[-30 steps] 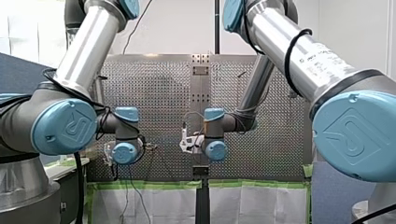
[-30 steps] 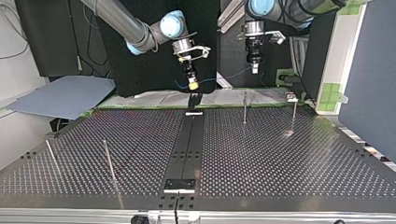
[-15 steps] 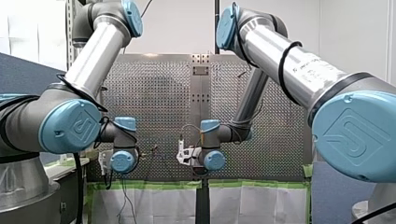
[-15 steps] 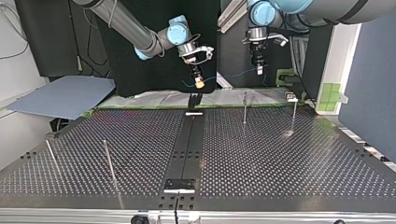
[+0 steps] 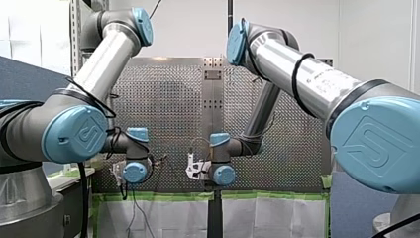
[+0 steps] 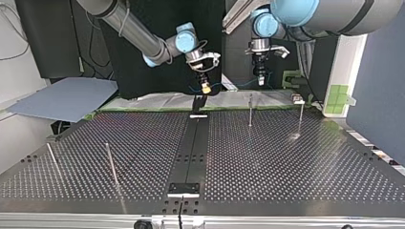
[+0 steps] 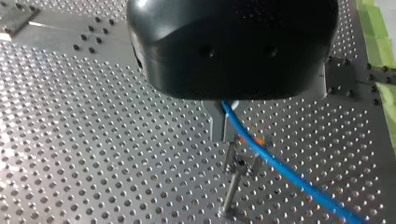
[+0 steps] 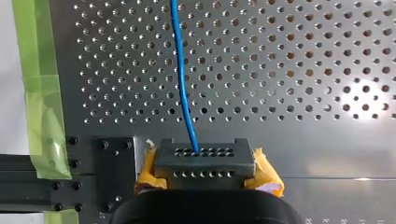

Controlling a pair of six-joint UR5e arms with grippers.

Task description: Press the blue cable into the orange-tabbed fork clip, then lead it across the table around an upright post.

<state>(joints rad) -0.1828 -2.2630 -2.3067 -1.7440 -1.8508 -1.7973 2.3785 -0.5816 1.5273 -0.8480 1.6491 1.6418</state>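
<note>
Perhaps unseated, blue cable [image 7: 290,178] crosses fork clip [image 7: 239,163].

The blue cable [image 8: 183,93] was thin and smooth and ran nearly straight in the air above the holed table [image 8: 289,60]. It passed close over the fork clip [image 7: 242,161], whose 2 upright prongs carried orange tabs, though whether it sat between them could not be told. Thin metal posts [image 6: 250,110] stood on the table, 2 toward each side of the top view.

shiny metal table [image 8: 303,156], glossy blue cable [image 8: 182,84]
</note>
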